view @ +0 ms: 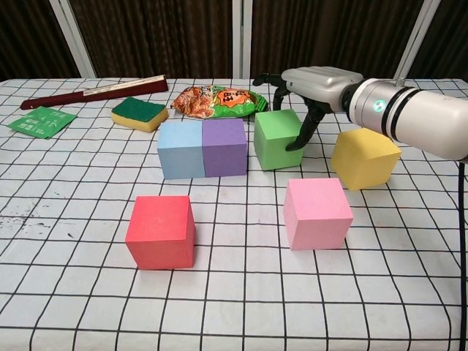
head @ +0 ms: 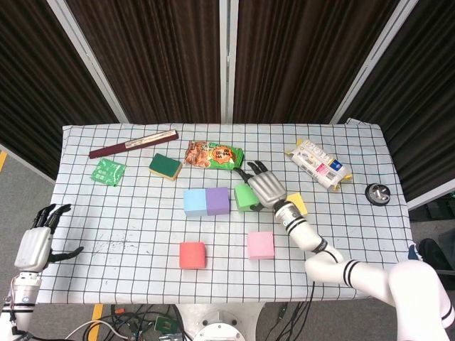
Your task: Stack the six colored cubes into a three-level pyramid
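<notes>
1. Even, bright overhead light is falling on the tablecloth (head: 142,220); no glare is showing.
2. Cubes are casting only short, soft shadows.
3. Dark curtains (head: 156,57) behind are staying dim.
4. Both views are holding sharp focus; the chest view is bending grid lines slightly at its edges.

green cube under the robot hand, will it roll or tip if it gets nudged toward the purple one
The green cube probably slides rather than rolls: its faces are flat and it sits squarely on the tablecloth. It looks matte and foam-like, so likely light and easy to shove. A push high up from the right robot hand might tip it slightly against the cloth.
</notes>
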